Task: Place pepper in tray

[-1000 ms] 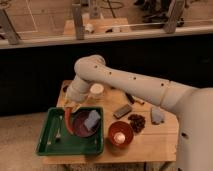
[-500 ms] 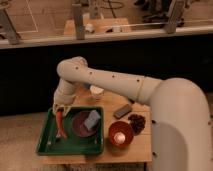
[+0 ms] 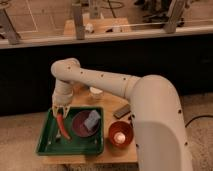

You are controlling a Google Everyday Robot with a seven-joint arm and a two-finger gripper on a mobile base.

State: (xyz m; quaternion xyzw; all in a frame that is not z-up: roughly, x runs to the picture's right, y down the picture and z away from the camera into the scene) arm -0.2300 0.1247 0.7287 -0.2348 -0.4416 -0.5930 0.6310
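Opening around the upper end of the pepper [image 3: 60, 121], the fingers of the gripper [image 3: 60, 112] release it point-down over the left part of the green tray [image 3: 47, 144], its tip just above or touching the tray floor. Just right of it inside the tray sits a dark-red bowl [image 3: 80, 131] holding a blue-grey sponge block [image 3: 92, 119]. Right of the tray on the wooden table [image 3: 112, 154] stands a red-brown bowl [image 3: 120, 134] with a pale round item inside, and a white cup [image 3: 95, 93] sits farther back.
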